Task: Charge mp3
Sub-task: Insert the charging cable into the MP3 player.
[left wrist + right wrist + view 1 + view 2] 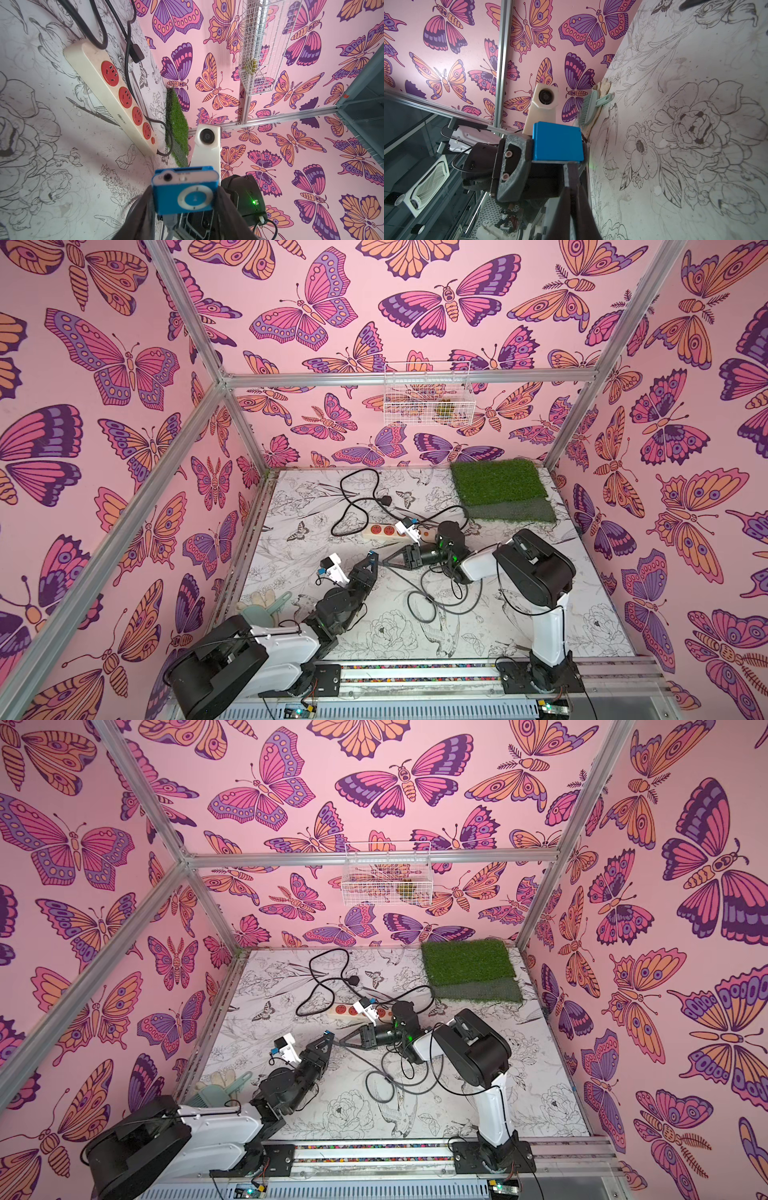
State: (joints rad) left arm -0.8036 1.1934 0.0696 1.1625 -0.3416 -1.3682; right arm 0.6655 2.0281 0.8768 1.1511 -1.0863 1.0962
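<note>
The mp3 [185, 190], a small bright-blue square with a pale round pad, is held off the table between the dark fingers of my left gripper [185, 196], which is shut on its two sides. In both top views it is a blue speck [372, 552] [329, 1031] at that gripper's tip. A silvery cable plug [171, 220] meets the mp3's lower edge. My right gripper [571, 176] is shut on that plug, tip to tip with the left gripper [384, 561]. The right wrist view shows the mp3's plain blue back [557, 143].
A cream power strip [390, 531] with red sockets lies just behind the grippers. Black cables [424, 601] loop behind it [357, 493] and in front of the right arm. A grass mat [498, 485] lies back right, a wire basket [428, 393] hangs on the back wall, and a teal brush [266, 605] lies at the left wall.
</note>
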